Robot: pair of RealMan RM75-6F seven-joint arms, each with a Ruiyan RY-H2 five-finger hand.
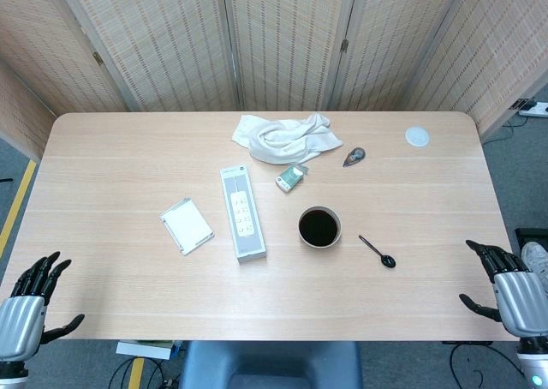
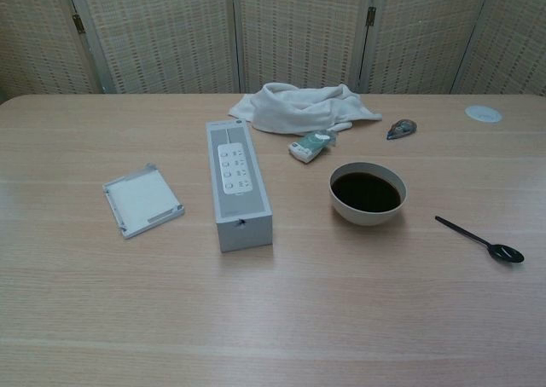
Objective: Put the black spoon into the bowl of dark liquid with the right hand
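Black spoon [image 1: 378, 251] is lying on the tabletop [image 1: 428, 200] just right of the bowl [image 1: 319, 227]; both hands, left hand [image 1: 30, 299] and right hand [image 1: 509, 286], are hanging open, holding nothing.

Black-fingered hands [image 1: 38, 286], silver wrists

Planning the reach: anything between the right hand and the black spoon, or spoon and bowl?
Nothing visible. The right hand is open off the table's edge; bare wood lies between it and the black plastic spoon, and between that and the white bowl of dark liquid.
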